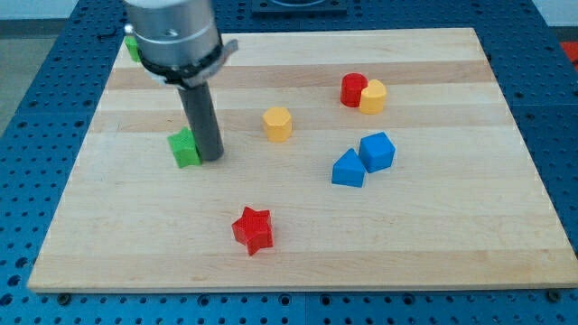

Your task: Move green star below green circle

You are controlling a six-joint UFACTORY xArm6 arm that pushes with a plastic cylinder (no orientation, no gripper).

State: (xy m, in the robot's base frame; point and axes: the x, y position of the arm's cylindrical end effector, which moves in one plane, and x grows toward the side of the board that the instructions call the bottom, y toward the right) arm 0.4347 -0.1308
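From where I stand, the dark rod comes down over the left half of the wooden table [298, 262], and my tip [210, 159] rests on the surface right against the green star [185, 148], touching its right-hand side. There is no hand on this arm to spread or pinch anything, only the bare rod. The green star sits toward the view's left, roughly midway between top and bottom. The green circle [132, 45] is up at the top-left corner, mostly hidden behind the arm's grey body, so only a sliver of green shows and I cannot make out its shape. A yellow hexagon-like block [278, 123] stands to the right of the rod. Farther right, a red block [352, 88] and a yellow block [374, 96] touch each other. Below them a blue triangle-like block [348, 169] touches a blue block [377, 151]. A red star [253, 229] lies alone near the view's bottom.
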